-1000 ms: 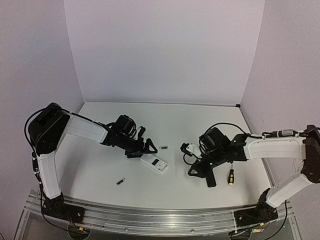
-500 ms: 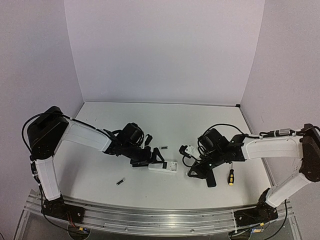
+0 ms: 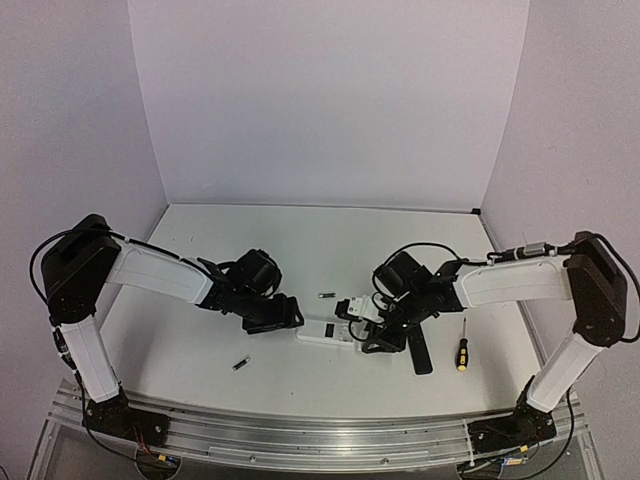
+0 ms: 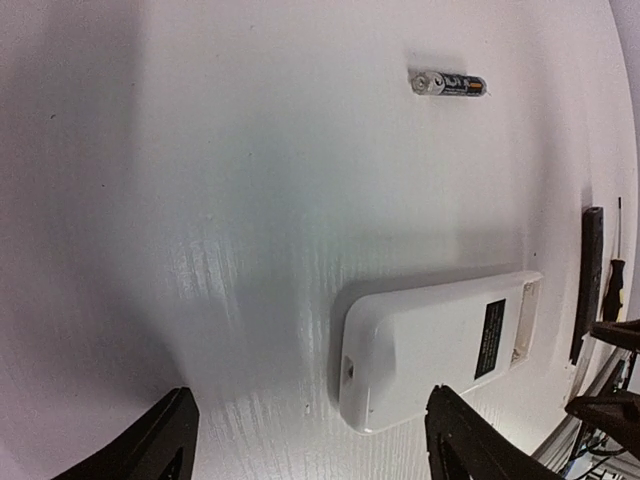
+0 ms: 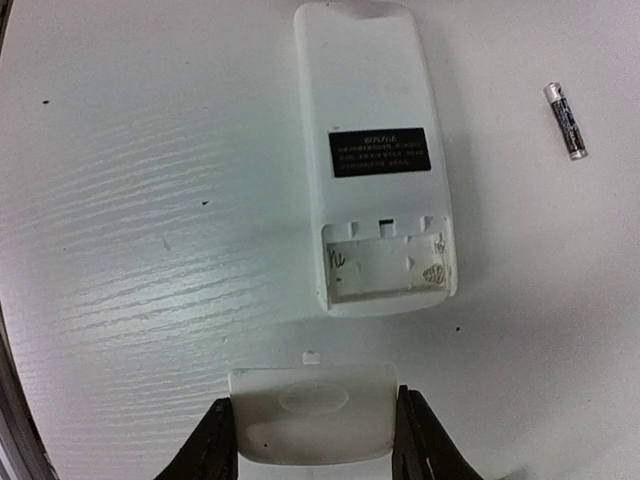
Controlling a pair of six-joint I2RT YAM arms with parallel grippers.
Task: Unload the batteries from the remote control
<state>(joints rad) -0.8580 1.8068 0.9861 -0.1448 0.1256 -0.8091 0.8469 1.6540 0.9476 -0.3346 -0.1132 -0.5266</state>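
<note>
— What crowds the remote [image 3: 328, 333]?
— Both arms. The left gripper [image 3: 292, 318] is at its left end, fingers spread wide. The right gripper [image 3: 365, 335] is at its right end, with a white lid [image 5: 312, 410] filling the gap between its fingers.
— And open room?
— The table [image 3: 320, 240] is free toward the back wall. One battery [image 3: 325, 295] lies just behind the remote, and a second battery [image 3: 241, 363] lies near-left. The black cover [image 3: 421, 357] and the screwdriver [image 3: 462, 352] block the near right.
</note>
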